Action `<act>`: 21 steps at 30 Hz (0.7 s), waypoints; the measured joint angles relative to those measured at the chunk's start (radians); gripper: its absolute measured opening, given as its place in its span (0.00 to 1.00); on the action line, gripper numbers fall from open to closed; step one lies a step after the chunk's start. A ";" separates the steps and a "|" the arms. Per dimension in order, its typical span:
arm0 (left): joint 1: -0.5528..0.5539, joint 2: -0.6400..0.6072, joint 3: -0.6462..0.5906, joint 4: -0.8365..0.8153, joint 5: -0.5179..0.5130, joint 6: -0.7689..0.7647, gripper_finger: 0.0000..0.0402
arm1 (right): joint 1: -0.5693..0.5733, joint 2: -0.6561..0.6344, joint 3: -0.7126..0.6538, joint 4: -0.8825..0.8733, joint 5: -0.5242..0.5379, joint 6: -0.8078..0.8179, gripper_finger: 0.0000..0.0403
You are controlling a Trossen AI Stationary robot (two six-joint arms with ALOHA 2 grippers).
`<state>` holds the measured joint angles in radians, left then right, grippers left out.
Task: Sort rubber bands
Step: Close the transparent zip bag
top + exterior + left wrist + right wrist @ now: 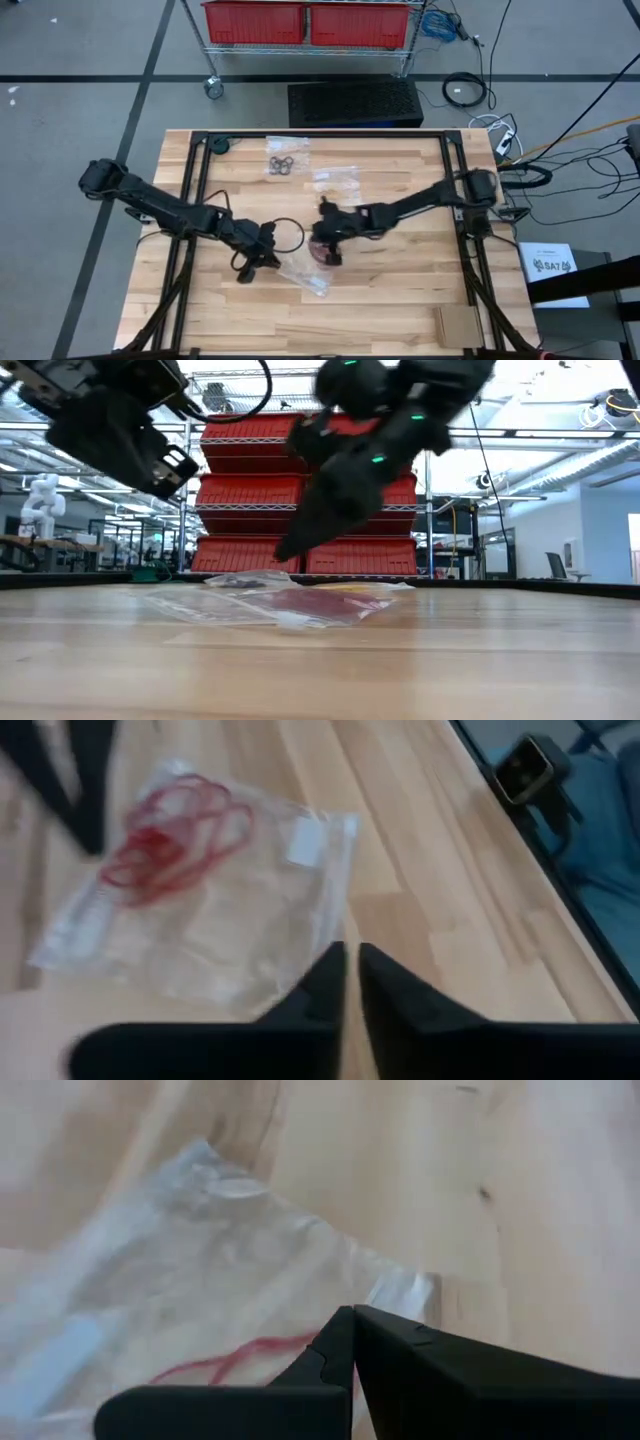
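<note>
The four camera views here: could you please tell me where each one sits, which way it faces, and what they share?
High view: above the table, looking straight down; both arms show, left gripper and right gripper.
Low view: at table-top height, looking level toward red bins; both arms hang in from above.
Left wrist view: past its own nearly closed fingers at the clear bag holding red rubber bands.
Right wrist view: past its shut fingers, close over that bag.
Shared: both wrist views show the red-band bag.

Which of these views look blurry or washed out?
Left wrist view: soft all over, the red rubber bands in the clear bag smeared. Right wrist view: pale, washed-out wood. Low view: arms dark against bright ceiling lights. High view: evenly lit.
</note>
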<state>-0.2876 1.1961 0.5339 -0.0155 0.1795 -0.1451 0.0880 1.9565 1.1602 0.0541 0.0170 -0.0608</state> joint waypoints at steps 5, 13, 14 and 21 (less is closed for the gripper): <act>-0.064 0.000 0.000 -0.045 -0.066 -0.016 0.02 | -0.035 0.158 0.250 -0.239 -0.045 -0.125 0.00; -0.149 0.000 0.000 -0.061 -0.183 -0.034 0.01 | -0.062 0.274 0.432 -0.494 0.070 -0.039 0.00; -0.155 0.000 0.000 -0.065 -0.193 -0.034 0.01 | -0.067 0.273 0.436 -0.540 0.110 0.021 0.00; -0.179 -0.001 0.000 -0.111 -0.275 -0.078 0.01 | -0.083 0.205 0.433 -0.944 0.200 0.421 0.00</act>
<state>-0.4666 1.1954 0.5338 -0.1264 -0.0955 -0.2232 0.0046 2.1615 1.5932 -0.8898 0.2170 0.3603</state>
